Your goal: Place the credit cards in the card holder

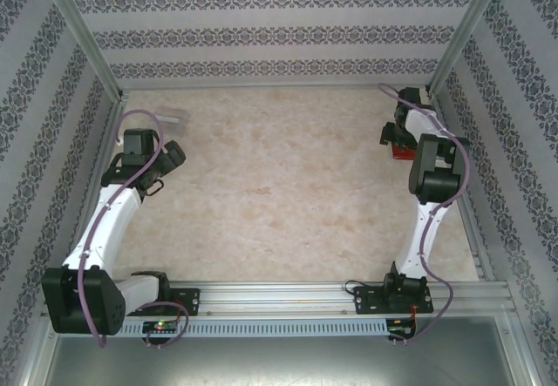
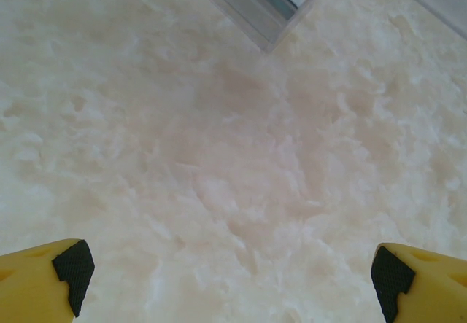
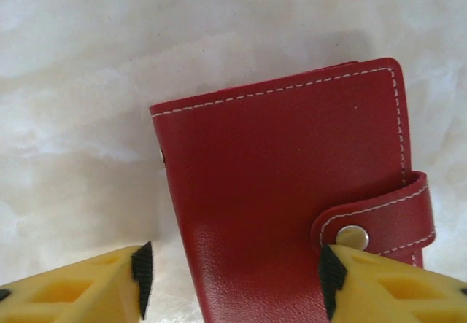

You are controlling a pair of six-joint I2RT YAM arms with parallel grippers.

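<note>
The card holder (image 3: 284, 192) is a red stitched wallet lying folded on the marble table, its snap tab (image 3: 379, 224) fastened at the right. From above it is a red patch (image 1: 403, 152) near the right wall. My right gripper (image 3: 235, 279) straddles its near end: the right pad (image 3: 330, 279) is at the tab by the snap, and the left pad (image 3: 142, 275) stands a small gap off the wallet's edge. The left gripper (image 2: 226, 279) hangs wide open over bare table at the far left (image 1: 174, 155). The credit cards are out of view.
A clear plastic case (image 2: 263, 2) with a white strip inside lies ahead of the left gripper, near the back left corner (image 1: 174, 118). Patterned walls close in the table on three sides; the right wall (image 1: 488, 142) is close to the right arm.
</note>
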